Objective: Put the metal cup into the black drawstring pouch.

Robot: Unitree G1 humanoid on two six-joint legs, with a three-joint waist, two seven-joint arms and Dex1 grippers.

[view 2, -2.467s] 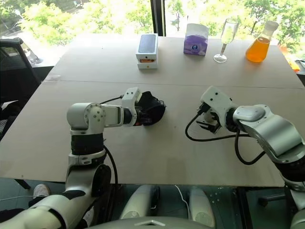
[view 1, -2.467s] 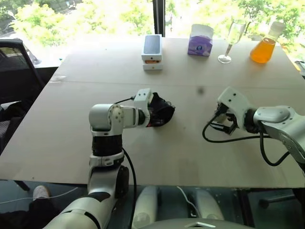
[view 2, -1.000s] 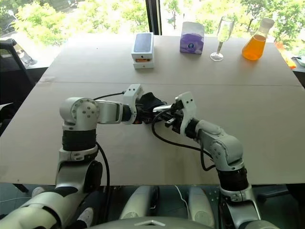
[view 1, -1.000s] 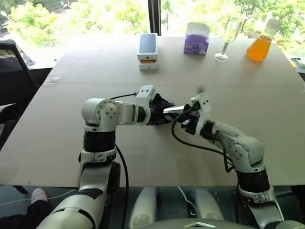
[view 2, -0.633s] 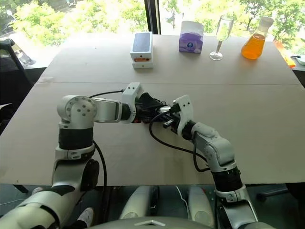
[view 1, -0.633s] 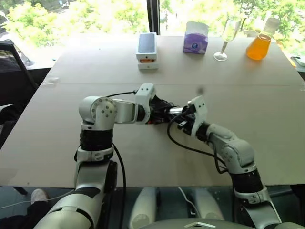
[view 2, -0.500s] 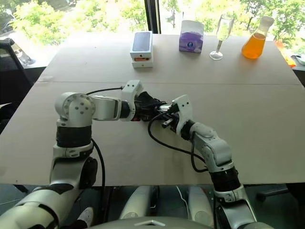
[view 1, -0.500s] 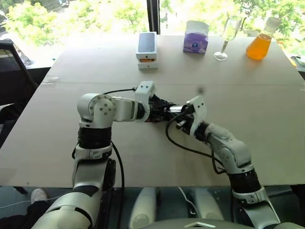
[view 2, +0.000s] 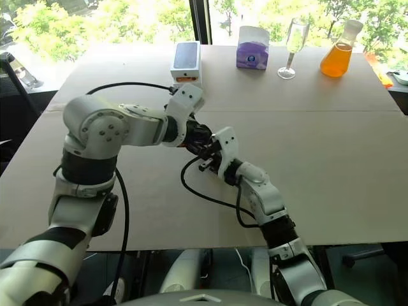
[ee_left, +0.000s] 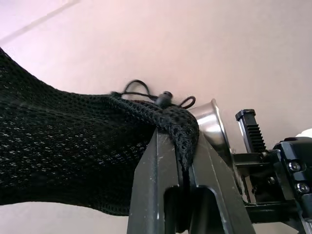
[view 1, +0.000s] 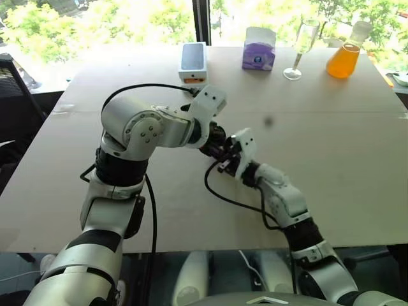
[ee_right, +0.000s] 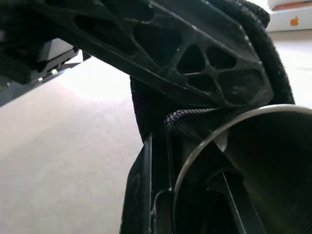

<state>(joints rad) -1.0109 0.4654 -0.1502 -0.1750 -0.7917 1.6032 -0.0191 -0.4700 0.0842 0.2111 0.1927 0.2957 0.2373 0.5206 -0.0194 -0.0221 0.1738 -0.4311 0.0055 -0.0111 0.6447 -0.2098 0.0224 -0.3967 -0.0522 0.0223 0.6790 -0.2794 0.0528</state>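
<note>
- Left gripper point(ee_left: 183, 161) pinches the pouch point(ee_left: 73, 146) rim, held above mid-table.
- Right gripper point(ee_right: 190, 195) clamps the cup point(ee_right: 253, 165), its rim at the pouch mouth.
- Cord point(ee_left: 146, 92) dangles.

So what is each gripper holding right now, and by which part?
The left gripper pinches the black drawstring pouch by the rim of its mouth. The right gripper holds the metal cup by its rim, one finger inside.

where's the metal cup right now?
Mid-table, between the two grippers: the right gripper holds the metal cup by its rim, pushing it into the black drawstring pouch pinched by the left gripper.
</note>
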